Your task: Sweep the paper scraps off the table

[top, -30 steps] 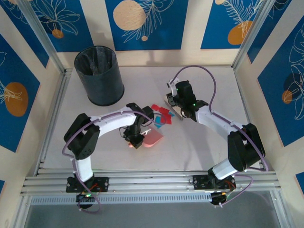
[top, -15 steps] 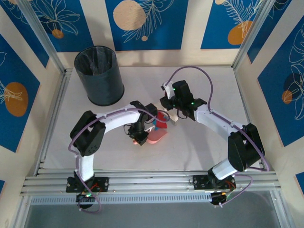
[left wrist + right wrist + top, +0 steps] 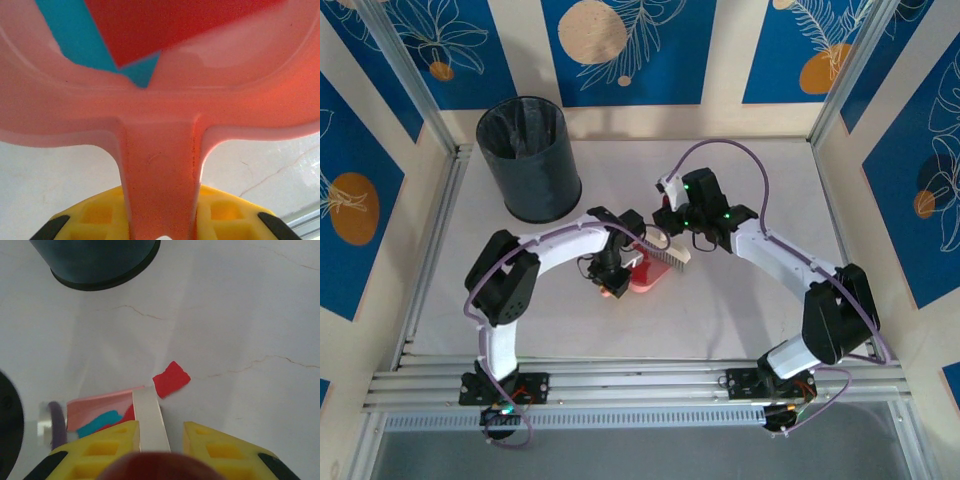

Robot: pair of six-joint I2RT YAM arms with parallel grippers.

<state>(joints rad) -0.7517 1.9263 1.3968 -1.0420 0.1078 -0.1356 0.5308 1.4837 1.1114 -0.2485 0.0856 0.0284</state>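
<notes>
My left gripper (image 3: pixel 160 220) is shut on the handle of the pink dustpan (image 3: pixel 160 105), which lies on the white table (image 3: pixel 740 300). A red paper scrap (image 3: pixel 175 25) and a cyan one (image 3: pixel 75 40) lie inside the pan. My right gripper (image 3: pixel 160 440) is shut on a white brush (image 3: pixel 150 420) whose head rests at the pan's mouth. Another red scrap (image 3: pixel 171 378) lies on the table just beyond the brush tip. In the top view the brush (image 3: pixel 670 257) sits against the dustpan (image 3: pixel 647 277) at mid-table, between the left gripper (image 3: pixel 612 280) and the right gripper (image 3: pixel 685 232).
A dark round waste bin (image 3: pixel 528 158) stands at the back left, with its base (image 3: pixel 95 262) visible ahead of the right wrist. Aluminium rails (image 3: pixel 640 385) edge the table. Blue floral panels wall in the back and sides.
The right gripper has swept the brush left and toward the dustpan. The scraps that lay loose beside the pan are now in it, except one red scrap still loose on the table. The left arm shifted the pan slightly.
</notes>
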